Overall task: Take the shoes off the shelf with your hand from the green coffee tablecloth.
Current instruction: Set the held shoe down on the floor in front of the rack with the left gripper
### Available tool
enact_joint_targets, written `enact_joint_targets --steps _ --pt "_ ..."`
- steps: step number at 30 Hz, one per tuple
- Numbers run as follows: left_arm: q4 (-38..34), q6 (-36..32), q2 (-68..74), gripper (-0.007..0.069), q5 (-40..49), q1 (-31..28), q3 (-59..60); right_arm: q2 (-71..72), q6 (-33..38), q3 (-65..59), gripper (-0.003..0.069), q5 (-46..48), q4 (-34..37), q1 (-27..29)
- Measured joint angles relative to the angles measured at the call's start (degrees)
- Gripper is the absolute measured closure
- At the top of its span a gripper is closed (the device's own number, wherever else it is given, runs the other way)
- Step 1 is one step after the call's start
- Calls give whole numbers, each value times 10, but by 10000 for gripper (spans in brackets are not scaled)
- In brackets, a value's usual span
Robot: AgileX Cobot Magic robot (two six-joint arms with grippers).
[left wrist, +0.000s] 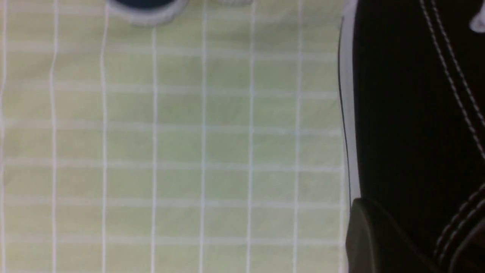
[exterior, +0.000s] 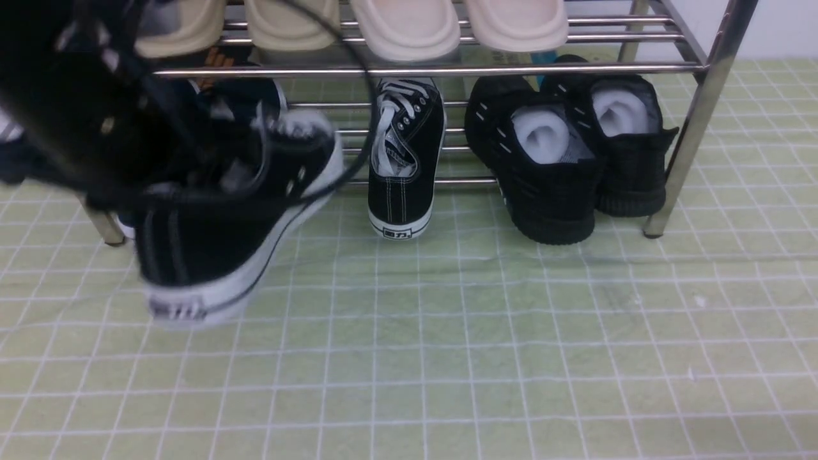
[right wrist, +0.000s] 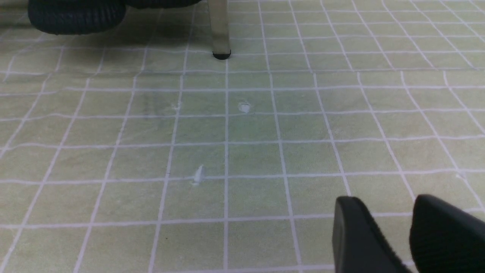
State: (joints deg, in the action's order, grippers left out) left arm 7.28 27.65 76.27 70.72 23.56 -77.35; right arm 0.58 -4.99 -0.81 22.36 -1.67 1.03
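Clamping narrowly on the near sneaker (exterior: pixel 211 255), a black canvas shoe with a white sole, the left jaws grip it somewhere at its upper. The left arm (exterior: pixel 64 96) and its cables are too blurred in the front view to show the exact hold. This shoe hangs tilted, heel down, in front of the shelf (exterior: pixel 415 70) at its left end. It appears to be well above the green coffee tablecloth (exterior: pixel 479 358). In the left wrist view one black finger (left wrist: pixel 371 242) lies against the shoe's dark side (left wrist: pixel 409 113). The second sneaker (exterior: pixel 404 172) of the pair sits on the lower tier near the middle, with its heel past the front bar and low over the cloth. Black knit sneakers (exterior: pixel 549 166) sit just beside it to the right, and beige slippers (exterior: pixel 409 29) rest on the upper tier. The right jaws are partly open and hold nothing, their fingers (right wrist: pixel 356 235) low over bare cloth, well apart from the shelf leg (right wrist: pixel 219 26). Open cloth stretches in front of the shelf.
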Motion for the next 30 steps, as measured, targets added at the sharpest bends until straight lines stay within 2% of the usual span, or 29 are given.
enact_joint_targets --steps 3,5,6,7,8,11,18,30 --pt "3 59 -50 606 -11 0 114 0 0 0 419 0 0 0" --pt "2 113 -74 606 -56 0 186 0 0 0 419 0 0 0" --pt "2 113 -74 606 -56 0 186 0 0 0 419 0 0 0" --pt "1 151 -83 606 -116 0 239 0 0 0 419 0 0 0" --pt "1 151 -83 606 -116 0 239 0 0 0 419 0 0 0" --pt "2 195 -84 603 -218 0 308 0 0 0 419 0 0 0" --pt "42 243 -77 602 -325 0 347 0 0 0 419 0 0 0" --pt "56 266 11 590 -398 0 347 0 0 0 419 0 0 0"
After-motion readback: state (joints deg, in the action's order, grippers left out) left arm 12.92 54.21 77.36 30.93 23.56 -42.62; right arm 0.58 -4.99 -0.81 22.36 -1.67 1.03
